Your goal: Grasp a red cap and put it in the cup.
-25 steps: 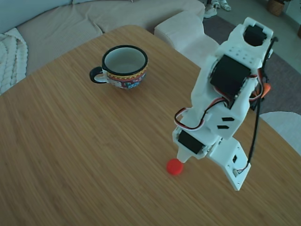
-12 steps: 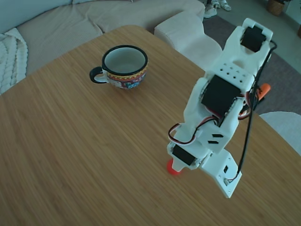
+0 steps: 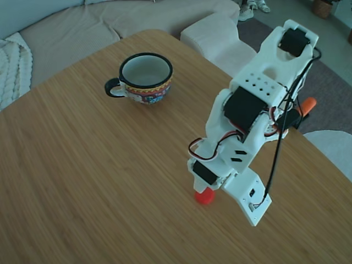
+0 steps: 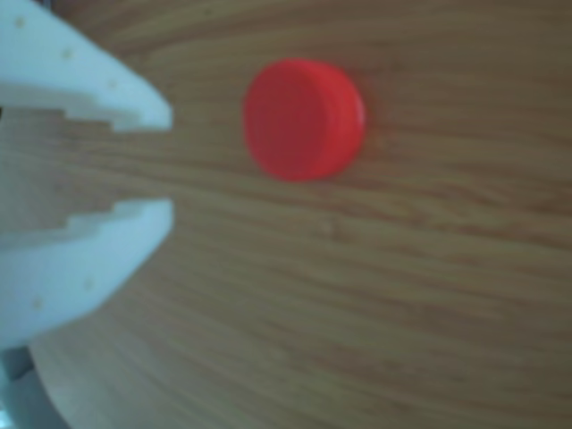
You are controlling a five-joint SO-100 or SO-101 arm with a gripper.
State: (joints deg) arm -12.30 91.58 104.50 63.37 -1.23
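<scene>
Pincer (image 4: 170, 165) — fingers apart — just short of the red cap (image 4: 304, 119), not touching.

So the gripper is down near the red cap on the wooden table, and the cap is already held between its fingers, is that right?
Not quite. The gripper is down near the red cap, but the other view shows the cap lying free on the wooden table, beyond the fingertips, not between them.

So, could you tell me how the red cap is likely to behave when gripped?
The red cap looks like small rigid plastic, so probably light and stiff. Lying flat on the table, it seems unlikely to roll, though its smooth rim might slip between the fingers.
</scene>
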